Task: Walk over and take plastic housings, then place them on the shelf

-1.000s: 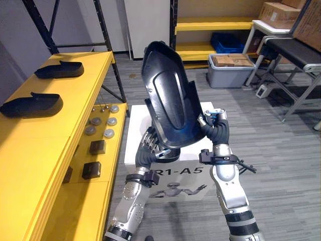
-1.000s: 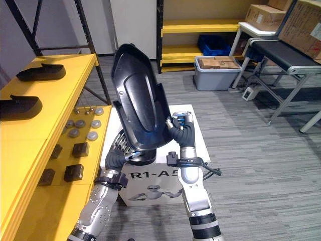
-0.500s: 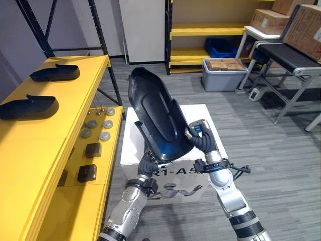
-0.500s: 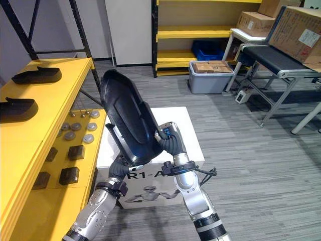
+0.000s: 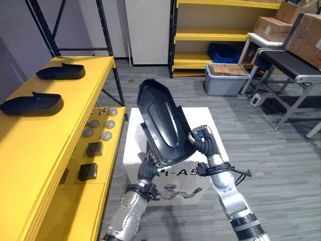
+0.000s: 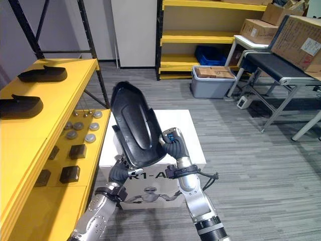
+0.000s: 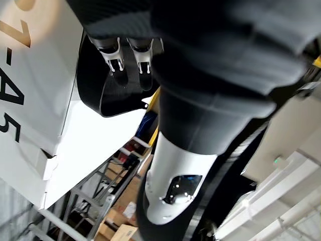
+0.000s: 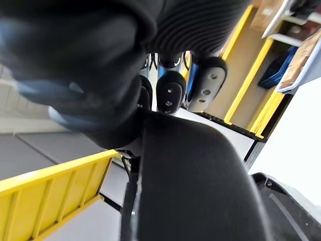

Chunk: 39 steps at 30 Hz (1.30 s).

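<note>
A large black plastic housing stands upright and tilted over a white box, held between both hands. My left hand grips its lower edge from below, its fingers curled onto the dark rim. From the right side, my right hand clamps the housing's edge, fingertips pressed on the black shell. Two more black housings lie on the top of the yellow shelf at the left.
The shelf's lower level holds round discs and dark blocks. A black upright stands by the shelf. A grey bin and a yellow rack are at the back, a black bench with cardboard boxes at the right.
Both hands have brought the housing lower and further from the head, still gripping it. The whole picture has shifted, so the camera has moved.
</note>
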### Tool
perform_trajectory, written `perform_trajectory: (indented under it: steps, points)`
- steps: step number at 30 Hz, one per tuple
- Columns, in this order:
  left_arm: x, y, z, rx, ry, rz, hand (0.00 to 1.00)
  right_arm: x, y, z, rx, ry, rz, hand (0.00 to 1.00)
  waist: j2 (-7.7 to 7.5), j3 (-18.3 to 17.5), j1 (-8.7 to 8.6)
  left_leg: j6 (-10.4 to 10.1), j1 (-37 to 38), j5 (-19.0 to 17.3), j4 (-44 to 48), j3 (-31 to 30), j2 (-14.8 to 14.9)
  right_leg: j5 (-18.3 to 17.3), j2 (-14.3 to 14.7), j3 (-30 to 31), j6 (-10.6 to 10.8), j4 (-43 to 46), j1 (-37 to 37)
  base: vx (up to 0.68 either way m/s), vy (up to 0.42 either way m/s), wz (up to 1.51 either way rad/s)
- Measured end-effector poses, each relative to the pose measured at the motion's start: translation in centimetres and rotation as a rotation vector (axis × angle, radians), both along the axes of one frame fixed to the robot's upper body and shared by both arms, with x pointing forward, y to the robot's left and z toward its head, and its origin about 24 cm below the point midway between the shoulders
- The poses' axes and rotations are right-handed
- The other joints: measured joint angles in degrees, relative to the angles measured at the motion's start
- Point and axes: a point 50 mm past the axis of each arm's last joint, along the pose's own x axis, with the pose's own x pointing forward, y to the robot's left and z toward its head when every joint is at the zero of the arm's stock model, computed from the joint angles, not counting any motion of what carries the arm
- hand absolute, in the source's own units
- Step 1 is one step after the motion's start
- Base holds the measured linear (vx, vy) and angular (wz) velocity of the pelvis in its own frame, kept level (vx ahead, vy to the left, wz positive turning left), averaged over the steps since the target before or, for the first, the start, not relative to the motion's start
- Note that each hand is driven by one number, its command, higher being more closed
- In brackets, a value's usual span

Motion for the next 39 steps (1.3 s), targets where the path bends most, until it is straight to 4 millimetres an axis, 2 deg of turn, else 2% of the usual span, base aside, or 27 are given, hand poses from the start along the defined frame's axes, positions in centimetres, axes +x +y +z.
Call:
perform_trajectory:
  steps: [3,8,13,23,30,36,37,39]
  points:
    - [-0.4,1.0,0.2,-0.02,-0.008,0.034,0.0,0.2,-1.1,0.0,-0.029,0.006,-0.056,1.0,0.0,0.0,0.12,-0.1,-0.1,0.0,0.0,-0.4,0.0,-0.2,0.0,-0.3,0.3,0.0,0.0,-0.03,0.003,0.06]
    - [-1.8,2.0,-0.8,-0.022,0.03,0.06,0.0,0.3,-2.7,0.1,-0.013,0.002,-0.128,1.0,0.0,0.0,0.68,-0.3,-0.6,0.1,0.0,-1.1,-0.1,-0.3,-0.1,-1.2,0.4,-0.2,0.0,-0.01,-0.001,0.08]
    - [-2.4,2.0,-1.1,-0.029,0.04,0.055,0.0,0.3,-2.7,0.1,-0.006,0.0,-0.134,1.0,-0.01,0.0,0.62,-0.1,-0.7,0.2,0.0,-1.1,-0.1,-0.1,-0.1,-1.2,0.1,-0.4,0.0,0.0,0.0,0.0]
    - [-1.7,1.6,-0.5,-0.038,0.021,0.067,0.0,0.1,-1.5,0.7,0.052,-0.017,-0.103,1.0,0.0,0.0,0.61,-0.2,-0.7,0.2,0.0,-1.0,0.0,0.0,0.0,-1.1,0.1,-0.4,0.0,0.0,0.0,0.0]
    - [0.3,1.0,1.2,-0.043,-0.041,0.075,0.0,-0.3,1.6,0.4,0.034,0.006,0.038,1.0,0.01,0.0,0.46,-0.2,-0.5,0.2,0.0,-0.6,0.0,0.0,0.0,-0.9,0.0,-0.4,0.0,0.0,0.001,-0.02]
    - [0.4,1.3,1.1,-0.03,-0.026,0.105,0.0,-1.1,2.6,0.0,0.022,0.023,0.107,1.0,0.01,0.0,0.41,-0.2,-0.4,0.2,0.0,-0.4,0.0,0.0,0.0,-0.8,0.0,-0.3,0.0,0.0,0.0,-0.01]
    - [0.5,1.4,1.1,-0.027,-0.025,0.109,1.0,-1.2,2.8,-0.1,0.018,0.029,0.116,1.0,0.02,0.0,0.4,-0.2,-0.3,0.2,0.0,-0.3,0.0,0.0,0.0,-0.7,0.0,-0.3,0.0,0.0,0.0,-0.08]
    - [0.7,1.4,1.1,-0.023,-0.025,0.111,1.0,-1.3,2.9,-0.2,0.009,0.032,0.129,1.0,0.02,0.0,0.48,-0.2,-0.1,0.1,0.0,0.2,0.0,0.1,0.0,0.0,0.0,-0.3,-0.1,0.0,0.003,-0.11]
